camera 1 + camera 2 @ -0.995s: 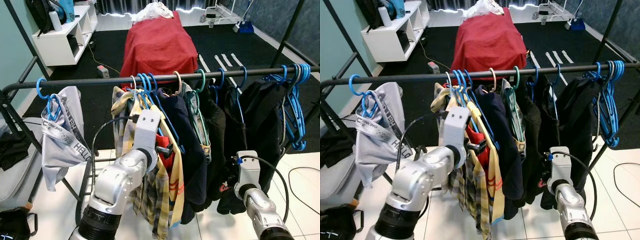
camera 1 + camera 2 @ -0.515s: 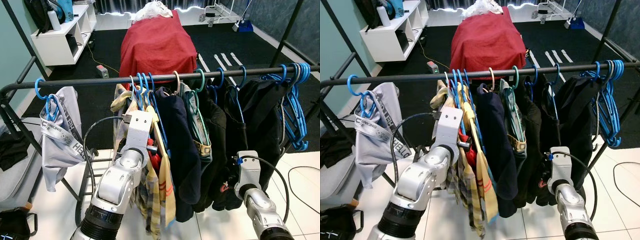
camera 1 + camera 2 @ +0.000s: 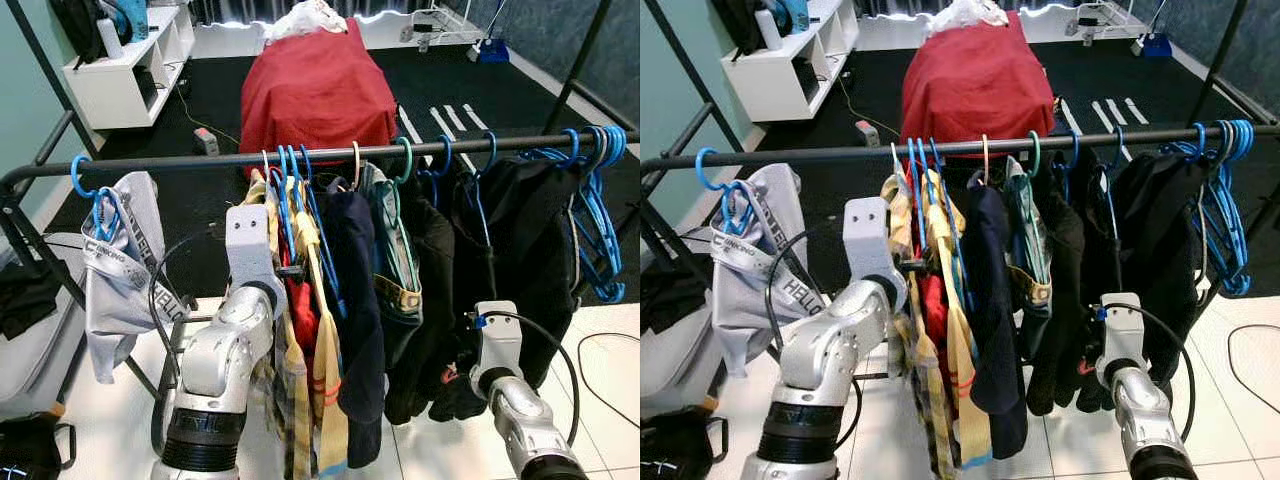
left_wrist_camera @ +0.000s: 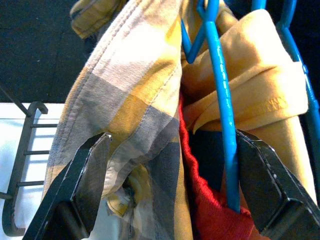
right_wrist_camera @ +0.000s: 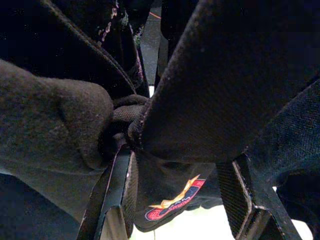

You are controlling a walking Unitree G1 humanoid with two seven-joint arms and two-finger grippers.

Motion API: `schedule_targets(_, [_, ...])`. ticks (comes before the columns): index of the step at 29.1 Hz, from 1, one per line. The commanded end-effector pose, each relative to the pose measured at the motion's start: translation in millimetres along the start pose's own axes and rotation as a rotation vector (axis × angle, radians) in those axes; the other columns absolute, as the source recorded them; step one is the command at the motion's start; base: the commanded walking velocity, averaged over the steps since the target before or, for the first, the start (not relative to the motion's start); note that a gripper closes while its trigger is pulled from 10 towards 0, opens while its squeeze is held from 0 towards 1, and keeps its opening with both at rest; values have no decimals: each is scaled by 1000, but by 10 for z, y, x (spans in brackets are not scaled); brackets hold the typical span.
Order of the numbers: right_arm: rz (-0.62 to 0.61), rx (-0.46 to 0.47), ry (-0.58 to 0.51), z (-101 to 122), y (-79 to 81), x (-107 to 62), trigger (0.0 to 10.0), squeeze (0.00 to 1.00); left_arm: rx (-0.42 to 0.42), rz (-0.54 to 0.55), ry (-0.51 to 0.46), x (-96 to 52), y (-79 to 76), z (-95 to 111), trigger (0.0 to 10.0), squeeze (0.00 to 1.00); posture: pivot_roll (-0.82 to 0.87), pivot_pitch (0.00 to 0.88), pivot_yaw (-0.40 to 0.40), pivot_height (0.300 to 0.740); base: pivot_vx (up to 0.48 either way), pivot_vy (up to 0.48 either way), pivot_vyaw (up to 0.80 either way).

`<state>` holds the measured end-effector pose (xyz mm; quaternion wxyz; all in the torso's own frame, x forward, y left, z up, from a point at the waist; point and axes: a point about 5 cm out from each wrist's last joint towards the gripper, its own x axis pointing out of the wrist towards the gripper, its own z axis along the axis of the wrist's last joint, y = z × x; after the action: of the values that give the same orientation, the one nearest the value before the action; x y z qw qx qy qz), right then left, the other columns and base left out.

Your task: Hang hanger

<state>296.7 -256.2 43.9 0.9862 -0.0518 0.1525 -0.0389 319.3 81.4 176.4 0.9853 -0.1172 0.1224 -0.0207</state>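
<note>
A black clothes rail (image 3: 200, 163) runs across in front of me, crowded with garments on hangers. My left gripper (image 4: 175, 185) is raised to the yellow plaid shirt (image 3: 300, 380). It is open, with the shirt's folds, a red cloth and a blue hanger (image 4: 220, 100) between its fingers (image 4: 85, 175). That hanger's hook (image 3: 283, 165) sits over the rail among other blue hooks. Lower down, my right gripper (image 5: 175, 200) is open and pushed into the hem of the black garments (image 3: 520, 260), with dark cloth lying between its fingers (image 5: 117, 200).
A grey printed garment (image 3: 120, 260) hangs on a blue hanger at the rail's left end. Several bare blue hangers (image 3: 598, 220) bunch at the right end. Behind the rail stand a red-covered piece of furniture (image 3: 320, 85) and a white shelf (image 3: 120, 80). White tiles (image 3: 90, 420) lie underfoot.
My left arm has swung to the left and upright, carrying its gripper left along the plaid shirt; the garments there have shifted with it. The right arm has stayed put.
</note>
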Motion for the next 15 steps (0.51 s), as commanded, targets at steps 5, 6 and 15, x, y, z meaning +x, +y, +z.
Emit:
schedule_targets(5, [3,-2,14,-45,5,-23,10000,0,43,111,22,26,140,-74,10000,0,-126,133,47,740,0,0,0])
schedule_targets(6, [3,-3,14,-46,0,-25,10000,0,62,140,35,31,180,-111,10000,0,-127,132,48,740,0,0,0])
schedule_targets(15, [0,-6,16,-57,-26,-43,10000,0,-137,-63,-73,6,-29,119,10000,0,-130,129,48,740,0,0,0])
